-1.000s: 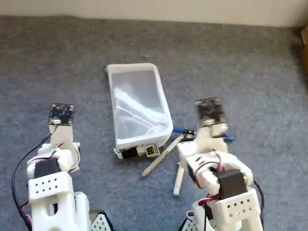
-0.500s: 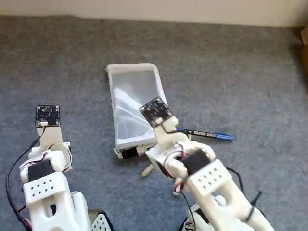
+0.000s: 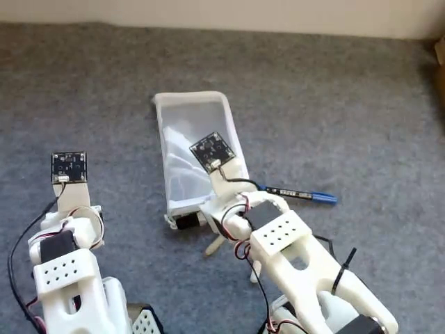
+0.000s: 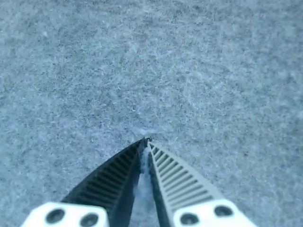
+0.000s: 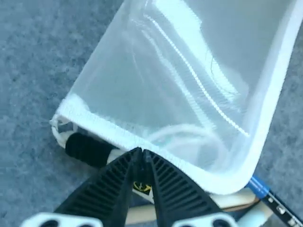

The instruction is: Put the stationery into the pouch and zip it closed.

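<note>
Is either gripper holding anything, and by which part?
Left gripper: nothing, shut over carpet. Right gripper: shut, tips at the hem of the pouch; a pinch cannot be confirmed.

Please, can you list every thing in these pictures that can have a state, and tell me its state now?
Pouch: lying flat on the carpet; zip cannot be judged.
Black marker: lying outside, against the pouch's hem.
Blue pen: lying on the carpet, outside the pouch.
Left gripper: jaws shut, over bare carpet.
Right gripper: jaws shut, tips at the pouch's hem.
</note>
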`<control>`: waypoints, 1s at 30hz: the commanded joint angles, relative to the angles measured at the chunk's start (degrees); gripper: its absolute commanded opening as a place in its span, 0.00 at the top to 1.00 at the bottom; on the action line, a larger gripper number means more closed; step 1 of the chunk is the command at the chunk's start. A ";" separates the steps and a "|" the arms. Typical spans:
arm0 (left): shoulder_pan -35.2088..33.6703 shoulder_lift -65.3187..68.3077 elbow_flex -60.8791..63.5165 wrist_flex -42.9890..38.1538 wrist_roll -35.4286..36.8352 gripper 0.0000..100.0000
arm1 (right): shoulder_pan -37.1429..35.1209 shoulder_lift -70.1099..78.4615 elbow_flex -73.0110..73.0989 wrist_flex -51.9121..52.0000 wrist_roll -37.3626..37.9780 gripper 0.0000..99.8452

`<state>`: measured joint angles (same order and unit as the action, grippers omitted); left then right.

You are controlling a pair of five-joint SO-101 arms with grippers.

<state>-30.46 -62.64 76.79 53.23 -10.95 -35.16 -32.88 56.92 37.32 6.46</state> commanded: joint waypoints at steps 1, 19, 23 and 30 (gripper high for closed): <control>-0.22 -1.10 -0.40 -0.97 0.70 0.99 | 1.89 1.63 -4.44 -5.41 0.88 0.99; -0.13 -1.10 -0.31 -0.97 0.70 0.99 | 5.67 8.48 -21.49 7.69 0.88 0.99; -0.13 -1.10 -0.31 -0.97 0.70 0.99 | 3.56 2.42 -21.32 13.76 0.88 0.99; -0.13 -1.10 -0.31 -0.97 0.70 0.99 | -1.45 0.84 -16.66 16.75 0.88 0.99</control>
<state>-30.46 -62.64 76.79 53.23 -10.95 -34.55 -29.63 40.31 53.49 6.81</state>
